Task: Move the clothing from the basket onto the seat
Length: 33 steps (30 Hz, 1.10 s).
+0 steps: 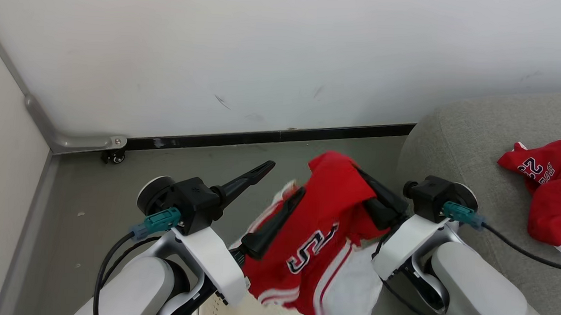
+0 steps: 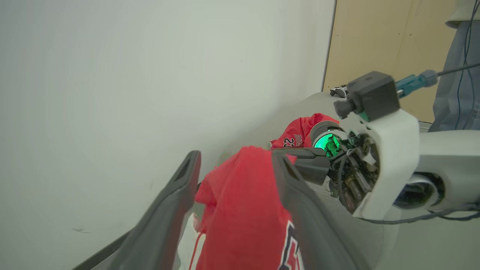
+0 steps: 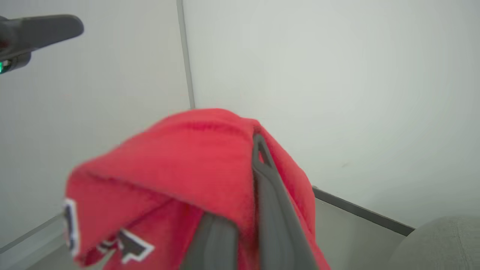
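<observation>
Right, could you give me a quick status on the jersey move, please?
Left gripper open, one finger against the held jersey. Right gripper shut on it, beside the seat. Second jersey lying on the seat. No obstruction seen.

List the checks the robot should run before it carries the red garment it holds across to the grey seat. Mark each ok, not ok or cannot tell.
1. Right gripper shut on the held garment: ok, the cloth is bunched over its fingers.
2. Left gripper jaws apart: ok.
3. Left fingers free of the cloth: not ok, the cloth lies between them.
4. Hem clear of the basket: cannot tell, both run off the head view's bottom edge.
5. Bare room on the seat beside the other garment: ok.
</observation>
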Motion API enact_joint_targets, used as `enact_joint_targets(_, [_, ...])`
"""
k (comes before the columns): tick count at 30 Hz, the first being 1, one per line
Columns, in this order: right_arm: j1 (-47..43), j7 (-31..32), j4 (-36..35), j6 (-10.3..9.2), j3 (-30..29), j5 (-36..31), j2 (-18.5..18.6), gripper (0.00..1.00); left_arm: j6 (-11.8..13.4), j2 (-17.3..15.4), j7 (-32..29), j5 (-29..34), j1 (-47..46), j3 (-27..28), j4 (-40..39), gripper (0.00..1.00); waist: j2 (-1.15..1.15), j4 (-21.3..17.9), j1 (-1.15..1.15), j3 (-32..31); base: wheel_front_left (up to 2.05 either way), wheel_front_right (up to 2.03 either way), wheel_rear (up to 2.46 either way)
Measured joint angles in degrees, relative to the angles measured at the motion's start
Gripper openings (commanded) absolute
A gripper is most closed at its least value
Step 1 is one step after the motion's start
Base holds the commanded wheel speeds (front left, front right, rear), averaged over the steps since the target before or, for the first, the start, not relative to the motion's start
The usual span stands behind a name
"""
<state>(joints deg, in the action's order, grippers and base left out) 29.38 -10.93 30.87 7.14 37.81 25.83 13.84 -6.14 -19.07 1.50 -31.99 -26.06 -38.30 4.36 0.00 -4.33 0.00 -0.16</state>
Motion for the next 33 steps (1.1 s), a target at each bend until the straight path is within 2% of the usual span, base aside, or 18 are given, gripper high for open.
enact_joint_targets(17, [0.0,-1.2,-0.2,0.0,-6.8,0.9,4.5,0.0,-0.5,-0.7,-0.1,-1.7,0.1,-1.9,-3.1,1.0,0.0,-1.1,0.0,0.5,0.0,0.0,0.0])
enact_joint_targets(33, [-2.8,-1.7,-2.4,0.0,-12.5,0.8,6.5,0.0,-0.9,-1.3,0.0,-3.5,0.3,-3.6,-4.4,1.0,0.0,-4.0,0.0,0.6,0.0,0.0,0.0])
